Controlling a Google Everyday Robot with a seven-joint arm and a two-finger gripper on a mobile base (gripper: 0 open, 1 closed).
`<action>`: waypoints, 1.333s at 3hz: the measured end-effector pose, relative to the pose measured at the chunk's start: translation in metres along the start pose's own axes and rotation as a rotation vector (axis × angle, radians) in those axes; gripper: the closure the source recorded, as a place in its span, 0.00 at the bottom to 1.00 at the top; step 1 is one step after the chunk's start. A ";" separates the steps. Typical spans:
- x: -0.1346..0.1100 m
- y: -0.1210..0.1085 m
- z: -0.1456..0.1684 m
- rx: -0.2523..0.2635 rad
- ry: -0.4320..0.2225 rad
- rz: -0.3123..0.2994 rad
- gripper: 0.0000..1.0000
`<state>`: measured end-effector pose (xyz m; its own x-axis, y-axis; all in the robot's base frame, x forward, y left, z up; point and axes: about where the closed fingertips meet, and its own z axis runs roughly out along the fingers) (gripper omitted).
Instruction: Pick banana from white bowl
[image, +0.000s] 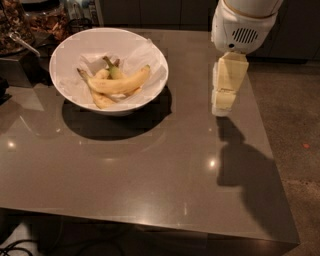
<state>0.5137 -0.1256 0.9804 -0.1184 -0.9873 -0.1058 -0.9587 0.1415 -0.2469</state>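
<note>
the banana (120, 84) lies inside the white bowl (67, 47), roughly across its middle. its long axis runs left to right, and its right end is raised slightly toward the far-right wall. it rests on the crumpled white paper (146, 52) that lines the bowl. it touches the other fruit there: a shorter banana (112, 69) with a green stem just behind it, and a yellow banana piece (99, 98) just in front of it, at the near left. the white bowl stands on the far-left part of the bench (150, 170), which has a glossy grey-brown top. the bowl casts a dark shadow on its near side.

the gripper (221, 106) hangs over the right side of the bench, pointing down, well apart from the bowl and to its right. it is cream-coloured and sits below a rounded white arm housing (242, 27). it has hold of nothing. how far open it is cannot be told from here. its shadow (245, 170) falls on the bench on the near side. dark clutter (40, 20) sits beyond the bench's far-left edge.
</note>
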 end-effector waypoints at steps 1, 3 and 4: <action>-0.046 -0.010 0.004 -0.011 -0.052 -0.084 0.00; -0.139 -0.032 0.024 -0.085 -0.119 -0.205 0.00; -0.177 -0.048 0.034 -0.092 -0.141 -0.221 0.00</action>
<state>0.5893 0.0445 0.9782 0.1273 -0.9727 -0.1940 -0.9774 -0.0898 -0.1912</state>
